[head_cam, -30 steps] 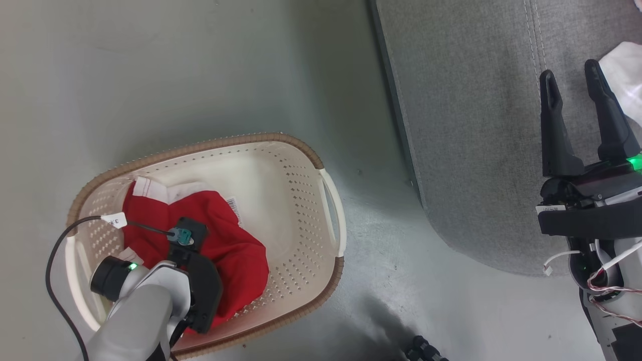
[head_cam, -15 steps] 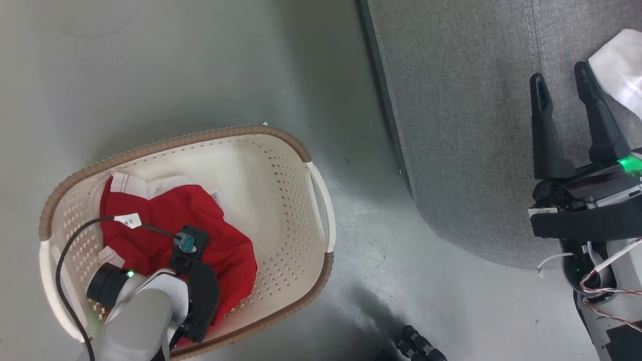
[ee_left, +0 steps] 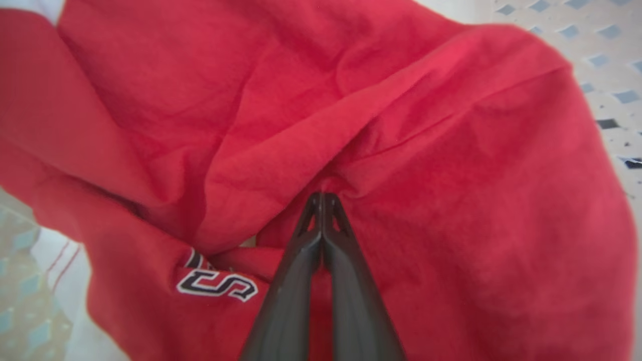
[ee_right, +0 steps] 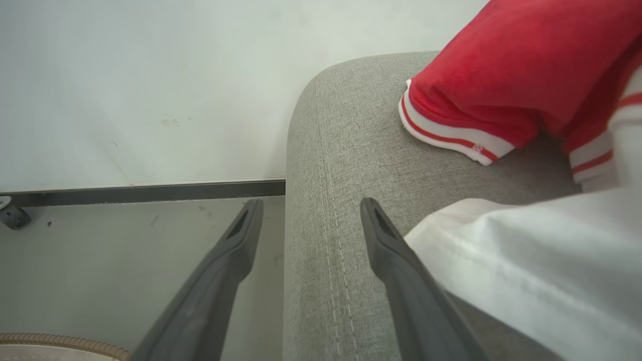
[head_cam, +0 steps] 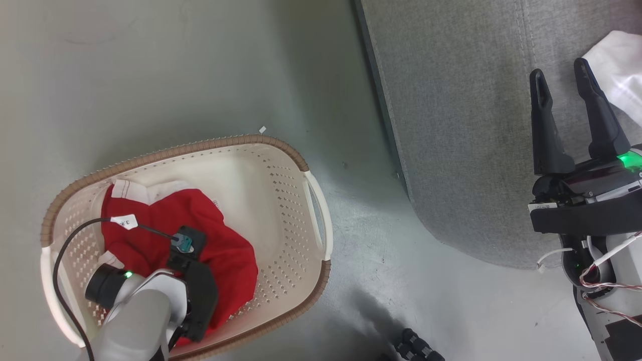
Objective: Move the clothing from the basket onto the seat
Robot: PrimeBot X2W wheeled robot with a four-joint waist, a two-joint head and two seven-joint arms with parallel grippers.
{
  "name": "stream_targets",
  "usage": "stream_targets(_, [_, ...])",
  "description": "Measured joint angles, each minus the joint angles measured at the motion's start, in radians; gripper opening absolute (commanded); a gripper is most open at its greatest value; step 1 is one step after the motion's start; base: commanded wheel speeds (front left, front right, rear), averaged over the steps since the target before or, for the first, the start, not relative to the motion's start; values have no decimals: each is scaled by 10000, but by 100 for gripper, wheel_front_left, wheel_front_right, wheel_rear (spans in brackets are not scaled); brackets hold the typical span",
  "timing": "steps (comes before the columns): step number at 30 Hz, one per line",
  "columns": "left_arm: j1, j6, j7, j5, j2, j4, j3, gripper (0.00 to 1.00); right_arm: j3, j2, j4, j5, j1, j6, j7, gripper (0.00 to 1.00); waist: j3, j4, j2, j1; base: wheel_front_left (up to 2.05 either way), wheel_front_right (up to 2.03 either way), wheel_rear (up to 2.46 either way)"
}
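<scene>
The left hand (ee_left: 321, 196) reaches down into the basket (head_cam: 261, 190). Its fingers are pressed together on a raised fold of the red shirt (ee_left: 451, 150), pinching cloth at their tips. That hold should let the whole piece lift over the wall around it. The right hand (head_cam: 558, 70) hangs spread and empty over the seat (head_cam: 451, 125), probably keeping clear of the drop spot. A white garment (head_cam: 617, 65) lies just beside its right finger.

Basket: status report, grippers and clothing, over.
Left gripper shut on red shirt in basket. Right gripper open, at seat. White garment, second red garment lie on seat. No obstacle seen between basket and seat.
</scene>
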Motion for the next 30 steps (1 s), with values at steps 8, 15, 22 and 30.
stream_targets(8, [-355, -63, -466, -161, -268, -244, 21, 0, -19, -2, 155, 0, -4, 0, 0, 100, -372, 83, 0, 0, 0, 0, 0])
stream_targets(15, [-301, -63, -1078, -477, -311, -512, -59, 0, -56, -10, 345, 2, -8, 0, 0, 100, -908, 214, 0, 0, 0, 0, 0])
stream_targets(22, [46, -65, -1801, -757, -418, -886, -136, 0, -88, -100, 598, 4, 12, 8, 0, 100, -1635, 415, 0, -1, 0, 0, 0])
stream_targets(30, [626, -65, -2614, -1379, -456, -1337, -159, 0, -75, -251, 784, 8, 107, 8, 0, 100, -2620, 736, 0, -1, 0, 0, 0])
